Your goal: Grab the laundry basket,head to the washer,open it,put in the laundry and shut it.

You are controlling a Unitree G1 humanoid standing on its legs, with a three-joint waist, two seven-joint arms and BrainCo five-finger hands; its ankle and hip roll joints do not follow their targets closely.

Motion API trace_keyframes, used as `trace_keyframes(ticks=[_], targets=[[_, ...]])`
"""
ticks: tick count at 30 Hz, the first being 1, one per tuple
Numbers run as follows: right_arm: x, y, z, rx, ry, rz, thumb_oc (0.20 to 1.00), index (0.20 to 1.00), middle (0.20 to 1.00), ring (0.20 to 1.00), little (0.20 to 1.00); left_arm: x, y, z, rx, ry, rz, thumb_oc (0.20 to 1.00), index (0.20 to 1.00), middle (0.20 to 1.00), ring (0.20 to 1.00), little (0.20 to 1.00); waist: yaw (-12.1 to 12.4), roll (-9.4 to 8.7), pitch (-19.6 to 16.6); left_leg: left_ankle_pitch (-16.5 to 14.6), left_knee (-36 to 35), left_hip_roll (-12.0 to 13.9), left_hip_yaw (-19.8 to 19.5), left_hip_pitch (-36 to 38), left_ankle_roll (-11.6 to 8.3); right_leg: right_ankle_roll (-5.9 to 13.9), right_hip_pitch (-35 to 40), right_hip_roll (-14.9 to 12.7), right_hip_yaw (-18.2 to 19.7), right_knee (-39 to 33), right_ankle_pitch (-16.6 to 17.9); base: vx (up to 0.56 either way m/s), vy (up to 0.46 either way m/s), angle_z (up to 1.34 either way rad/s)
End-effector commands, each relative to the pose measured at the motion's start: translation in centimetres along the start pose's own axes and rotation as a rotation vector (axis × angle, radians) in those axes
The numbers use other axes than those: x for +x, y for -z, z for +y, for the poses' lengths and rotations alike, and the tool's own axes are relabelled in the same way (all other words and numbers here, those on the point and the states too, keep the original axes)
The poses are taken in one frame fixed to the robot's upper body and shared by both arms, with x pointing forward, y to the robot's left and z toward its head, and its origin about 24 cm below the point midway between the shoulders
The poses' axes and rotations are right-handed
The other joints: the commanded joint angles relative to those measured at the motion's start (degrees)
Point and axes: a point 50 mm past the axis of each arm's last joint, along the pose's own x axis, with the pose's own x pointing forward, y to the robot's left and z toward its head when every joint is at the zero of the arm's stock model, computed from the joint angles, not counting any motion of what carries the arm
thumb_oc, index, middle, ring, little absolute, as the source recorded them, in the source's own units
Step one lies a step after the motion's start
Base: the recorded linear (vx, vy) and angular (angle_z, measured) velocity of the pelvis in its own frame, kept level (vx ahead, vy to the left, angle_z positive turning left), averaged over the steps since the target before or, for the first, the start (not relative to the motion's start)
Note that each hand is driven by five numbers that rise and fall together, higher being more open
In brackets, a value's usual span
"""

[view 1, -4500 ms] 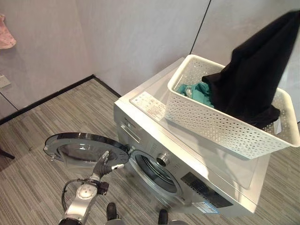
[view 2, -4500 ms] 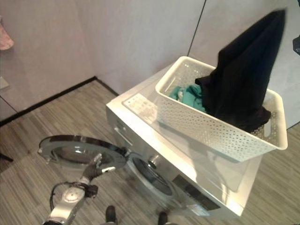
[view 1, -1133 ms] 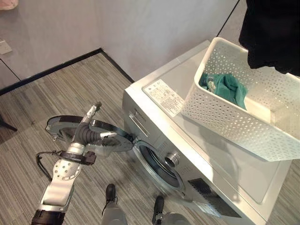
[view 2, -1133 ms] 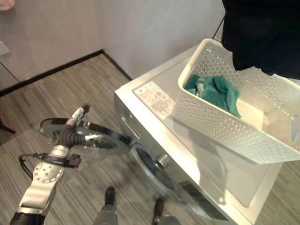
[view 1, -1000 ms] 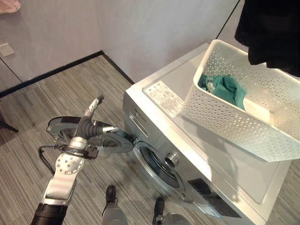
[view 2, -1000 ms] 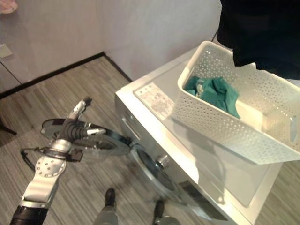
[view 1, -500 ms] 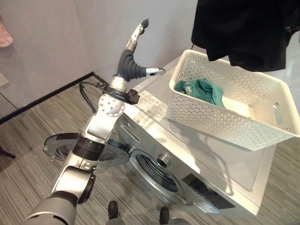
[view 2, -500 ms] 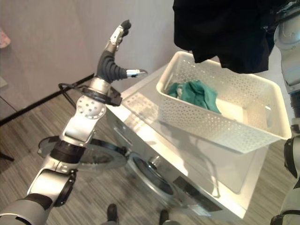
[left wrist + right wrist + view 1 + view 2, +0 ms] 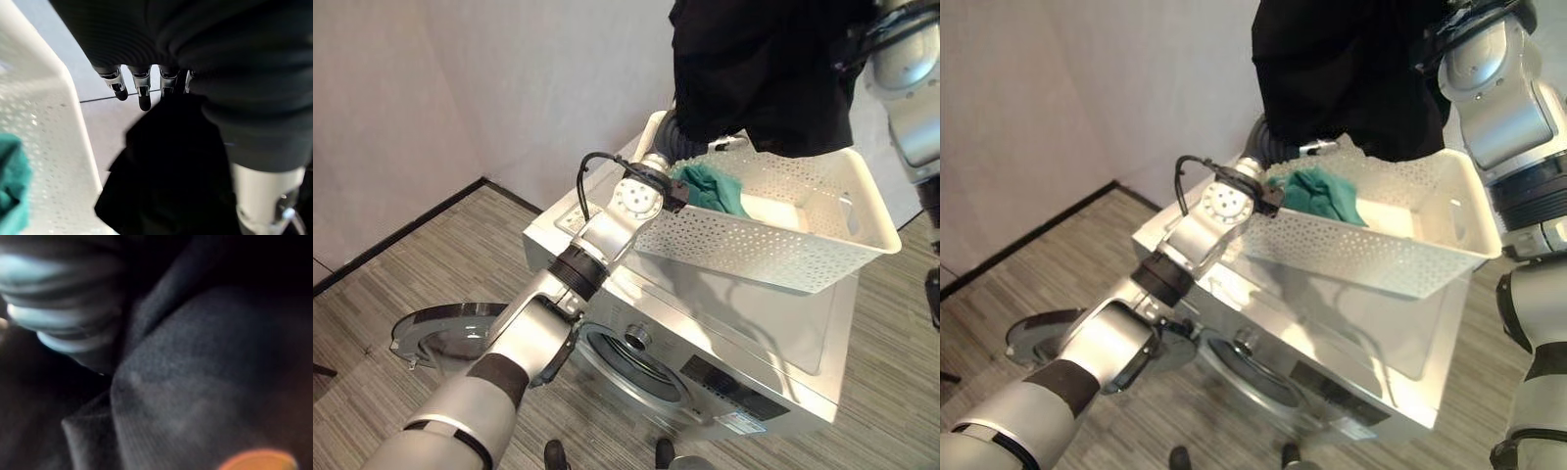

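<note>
The hanging black cloth garment (image 9: 759, 73) runs past the frame's top edge, concealing the right robot hand's grip. The left robot hand (image 9: 142, 88) sits partly behind it. The washer's round glass door (image 9: 450, 333) is half covered by the arm.

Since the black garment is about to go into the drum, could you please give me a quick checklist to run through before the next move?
1. Washer door open: ok.
2. Black garment lifted clear of the laundry basket: ok.
3. Right hand's grip on the garment: cannot tell, cloth covers it.
4. Left hand by the garment, fingers straight: ok, holding nothing.
5. Basket seated on the washer top: ok.
6. Teal cloth left in the basket: ok.
</note>
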Motion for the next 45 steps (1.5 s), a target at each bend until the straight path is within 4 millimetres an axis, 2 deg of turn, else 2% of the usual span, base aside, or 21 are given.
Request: trace_keyframes(ticks=[1,10,15,16,18,25,30,31,32,33,38,39,45], targets=[[2.7,-3.8,-4.6,0.053,0.178,-0.102,0.2,0.2,0.2,0.2,0.2,1.9,-4.3,0.7,0.022,-0.042,-0.133,1.0,1.0,1.0,1.0,1.0,2.8,-2.07,-3.6,-13.1,0.4,4.3,2.1,10.0,-2.74,3.92,-4.9,-4.6,5.6,0.0,-0.2,0.0,-0.005,-0.06],[2.6,-3.5,-4.3,0.09,0.192,-0.096,0.2,0.2,0.2,0.2,0.2,1.7,-7.1,-1.1,-0.137,0.003,-0.232,1.0,1.0,1.0,1.0,1.0,2.5,-1.87,-4.1,-13.0,0.4,4.4,2.5,10.2,-2.82,3.92,-4.8,-4.4,6.0,0.0,-0.3,0.0,0.004,-0.06],[2.2,-3.3,-3.2,0.115,0.18,-0.1,0.2,0.2,0.2,0.2,0.2,1.5,-7.1,-2.1,-0.186,0.032,-0.236,1.0,1.0,1.0,1.0,1.0,2.0,-1.98,-4.3,-13.1,0.4,4.3,3.0,10.5,-2.8,4.01,-4.8,-4.5,6.2,0.0,-0.2,0.0,0.0,0.0],[2.2,-3.4,-2.9,0.123,0.175,-0.105,0.2,0.2,0.2,0.2,0.2,1.5,-7.0,-2.2,-0.188,0.031,-0.232,0.821,0.821,0.821,0.821,0.821,1.8,-1.93,-4.3,-13.1,0.4,4.3,3.2,10.6,-2.79,4.04,-4.9,-4.5,6.3,0.0,-0.1,0.01,0.004,-0.03],[2.1,-3.7,-2.2,0.146,0.163,-0.117,0.2,0.2,0.2,0.2,0.2,1.6,-7.1,-2.0,-0.197,0.018,-0.234,0.2,0.2,0.2,0.2,0.2,1.4,-1.83,-4.4,-13.1,0.4,4.3,3.7,10.8,-2.78,4.11,-5.0,-4.5,6.7,0.0,0.0,0.01,0.016,-0.06],[0.5,-3.8,-0.3,0.197,0.125,-0.169,0.2,0.2,0.2,0.2,0.2,0.8,-7.8,-0.3,-0.284,-0.065,-0.321,0.2,0.2,0.2,0.2,0.2,0.2,-1.73,-4.5,-13.3,0.4,4.2,5.3,11.5,-2.69,4.24,-5.5,-4.5,7.8,0.0,0.3,0.01,0.006,-0.12],[-0.6,-3.7,0.8,0.304,0.085,-0.201,0.2,0.2,0.2,0.2,0.2,0.3,-7.4,0.7,-0.288,-0.128,-0.342,0.2,0.2,0.2,0.2,0.2,-0.5,-1.76,-4.8,-13.5,0.4,4.1,6.2,12.1,-2.7,4.32,-5.8,-4.4,8.7,0.0,0.4,0.01,0.003,-0.12],[-1.2,-3.5,1.4,0.352,0.048,-0.208,0.313,0.313,0.313,0.313,0.313,0.1,-7.4,1.3,-0.278,-0.155,-0.363,0.2,0.2,0.2,0.2,0.2,-0.9,-1.76,-4.9,-13.5,0.4,4.1,6.5,12.2,-2.78,4.34,-5.7,-4.4,8.8,0.0,0.5,0.01,0.0,-0.17],[-1.2,-3.5,1.4,0.354,0.047,-0.207,0.464,0.464,0.464,0.464,0.464,0.1,-7.4,1.3,-0.278,-0.155,-0.362,0.2,0.2,0.2,0.2,0.2,-0.9,-1.78,-5.0,-13.5,0.4,4.1,6.6,12.3,-2.79,4.35,-5.7,-4.4,8.8,0.0,0.5,0.01,0.005,-0.1],[-1.8,-3.1,2.2,0.408,-0.01,-0.197,1.0,1.0,1.0,1.0,1.0,0.0,-7.3,1.8,-0.27,-0.177,-0.368,0.2,0.2,0.2,0.2,0.2,-1.4,-1.79,-5.1,-13.5,0.4,4.0,6.9,12.5,-2.87,4.4,-5.8,-4.5,9.0,0.0,0.6,0.0,0.0,0.0],[-2.3,-2.9,2.6,0.447,-0.039,-0.198,1.0,1.0,1.0,1.0,1.0,0.0,-7.2,2.4,-0.264,-0.2,-0.368,0.2,0.2,0.2,0.2,0.2,-1.8,-1.56,-5.2,-13.5,0.4,3.9,7.4,12.6,-2.88,4.49,-6.0,-4.5,9.3,0.0,0.8,0.0,0.009,-0.09],[-3.0,-2.1,2.6,0.481,-0.033,-0.18,1.0,1.0,1.0,1.0,1.0,-0.2,-7.3,3.1,-0.251,-0.229,-0.386,0.2,0.2,0.2,0.2,0.2,-1.9,-1.3,-5.2,-13.5,0.4,3.8,7.5,12.8,-2.84,4.61,-5.9,-4.5,9.4,0.0,0.8,0.0,0.015,-0.06],[-3.6,-0.3,2.6,0.553,-0.028,-0.115,1.0,1.0,1.0,1.0,1.0,-0.2,-7.5,3.4,-0.242,-0.244,-0.402,0.2,0.2,0.2,0.2,0.2,-2.1,-1.14,-5.4,-13.5,0.4,3.6,7.6,12.8,-2.83,4.75,-6.0,-4.8,9.4,0.0,0.9,0.0,0.0,0.0]])
